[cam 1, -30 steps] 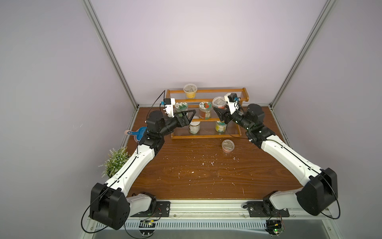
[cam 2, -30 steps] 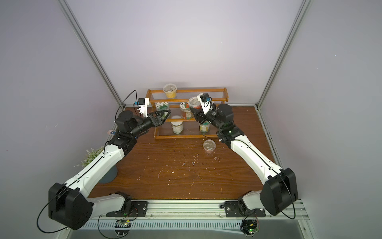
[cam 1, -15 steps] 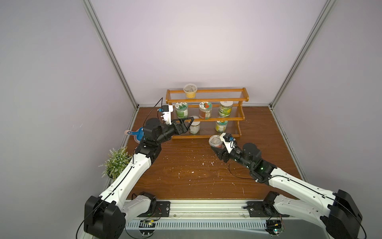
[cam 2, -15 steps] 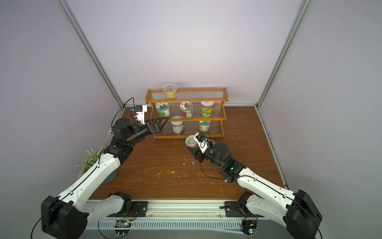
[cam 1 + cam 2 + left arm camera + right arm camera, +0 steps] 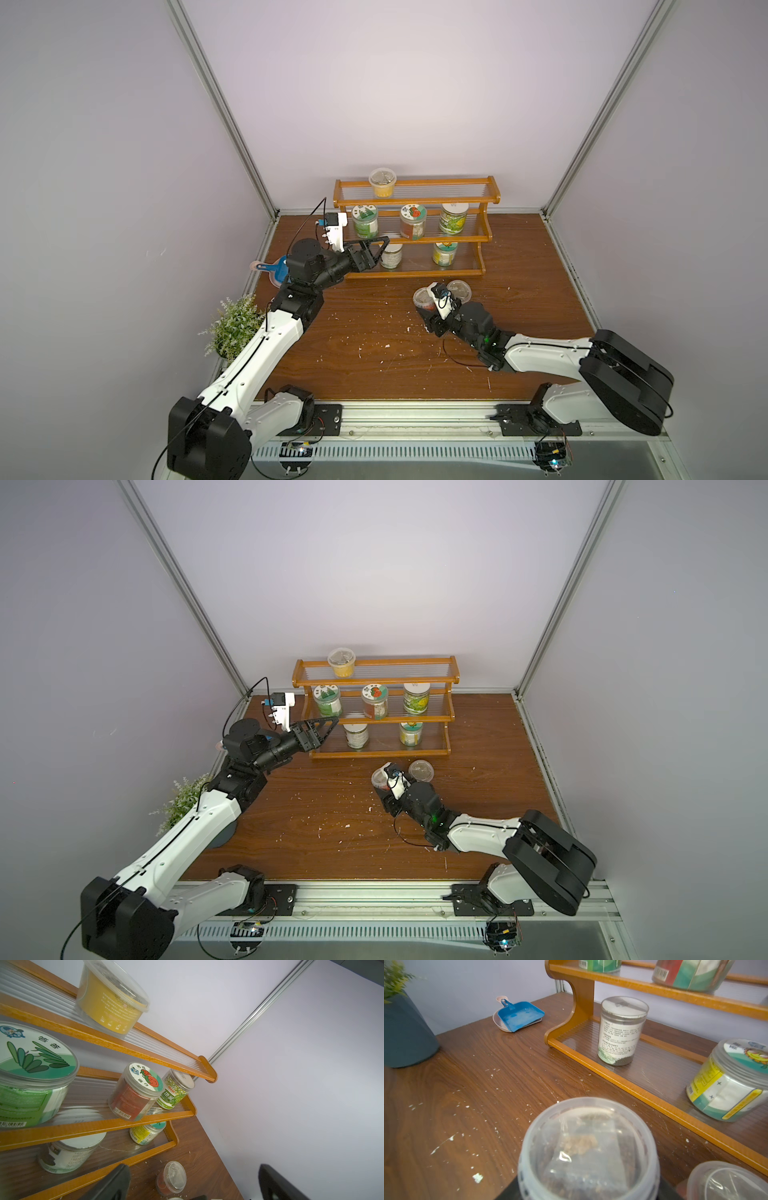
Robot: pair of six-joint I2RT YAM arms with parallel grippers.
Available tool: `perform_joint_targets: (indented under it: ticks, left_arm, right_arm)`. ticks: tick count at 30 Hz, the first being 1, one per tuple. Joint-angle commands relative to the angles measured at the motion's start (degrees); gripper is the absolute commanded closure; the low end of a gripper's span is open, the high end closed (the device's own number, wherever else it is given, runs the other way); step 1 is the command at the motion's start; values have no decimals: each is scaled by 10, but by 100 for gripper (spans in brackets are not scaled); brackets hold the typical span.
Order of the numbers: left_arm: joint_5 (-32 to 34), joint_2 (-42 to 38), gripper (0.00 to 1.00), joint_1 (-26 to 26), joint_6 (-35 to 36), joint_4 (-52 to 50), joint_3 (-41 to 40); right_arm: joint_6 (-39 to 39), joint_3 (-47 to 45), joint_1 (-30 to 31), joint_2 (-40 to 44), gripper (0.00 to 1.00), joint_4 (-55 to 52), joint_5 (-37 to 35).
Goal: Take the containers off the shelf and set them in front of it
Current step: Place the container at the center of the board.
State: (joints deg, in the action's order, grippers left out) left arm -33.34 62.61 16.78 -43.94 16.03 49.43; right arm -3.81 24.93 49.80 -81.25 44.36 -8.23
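brown wood table (image 5: 374, 374), white crumbs (image 5: 386, 345) scattered; shelf (image 5: 436, 202) by lilac back wall (image 5: 415, 83)

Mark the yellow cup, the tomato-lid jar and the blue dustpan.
yellow cup (image 5: 382, 190): a top view, on its yellow side wall.
tomato-lid jar (image 5: 413, 211): a top view, on its pictured lid.
blue dustpan (image 5: 520, 1015): right wrist view, on its pan floor.

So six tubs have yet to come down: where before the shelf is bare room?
Bare table stretches from the shelf's front rail to the near edge, between the left gripper and the held cup; also right of the second cup. Crowded: the right gripper grips the held cup beside it.
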Motion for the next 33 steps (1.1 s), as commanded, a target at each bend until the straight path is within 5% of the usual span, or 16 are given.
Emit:
perform_joint_targets:
  ticks: [1, 17, 33]
  left_arm:
    - [-6, -4, 0, -7, 8, 2, 1]
    - [-4, -8, 0, -6, 9, 6, -11]
    - [1, -2, 0, -8, 19, 2, -3]
  right_arm:
    - [6, 29, -1, -30, 34, 73, -34]
    - [7, 74, -18, -179, 30, 110, -42]
    - [-5, 43, -20, -156, 13, 75, -63]
